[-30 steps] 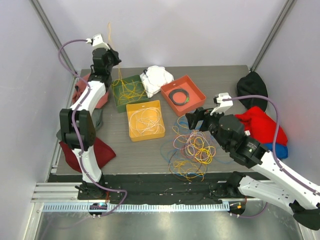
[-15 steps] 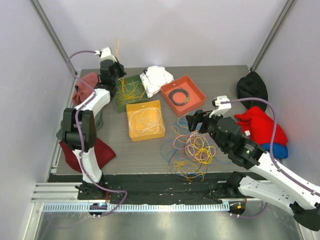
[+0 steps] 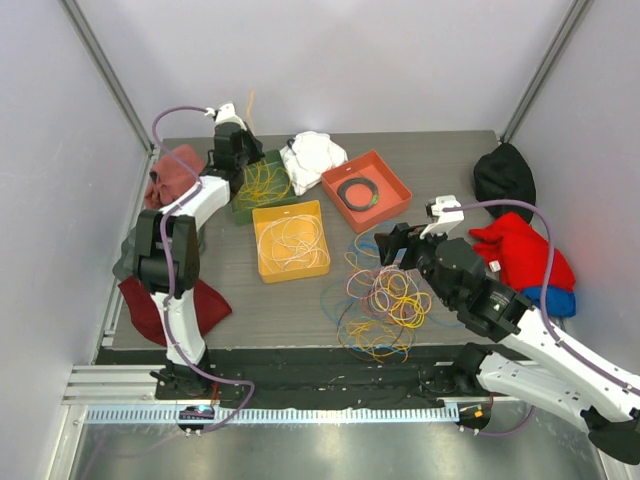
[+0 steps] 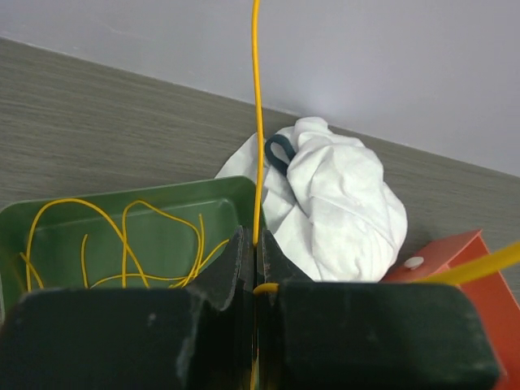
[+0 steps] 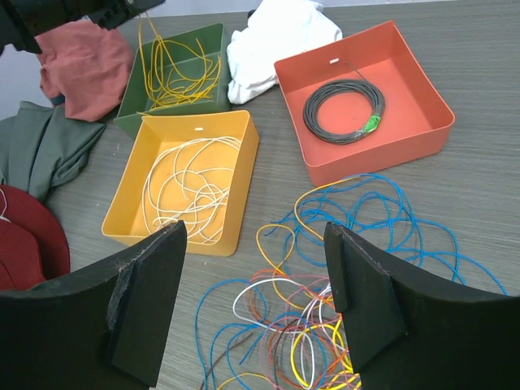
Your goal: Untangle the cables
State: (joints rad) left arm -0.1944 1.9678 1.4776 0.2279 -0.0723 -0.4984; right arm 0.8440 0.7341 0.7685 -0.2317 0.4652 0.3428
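Cables [image 3: 385,300] lie tangled below the wide-open, empty right end effector [image 5: 253,240]; the left wrist view shows the raised left end effector [image 4: 256,242] pinching one yellow cable [image 4: 257,122].

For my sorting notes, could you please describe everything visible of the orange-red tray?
The orange-red tray is a square, shallow, plastic-looking bin with upright walls and a small slot in one wall. It sits flat on the table, beside the white cloth. Inside lies a neat black coil with a green tag.
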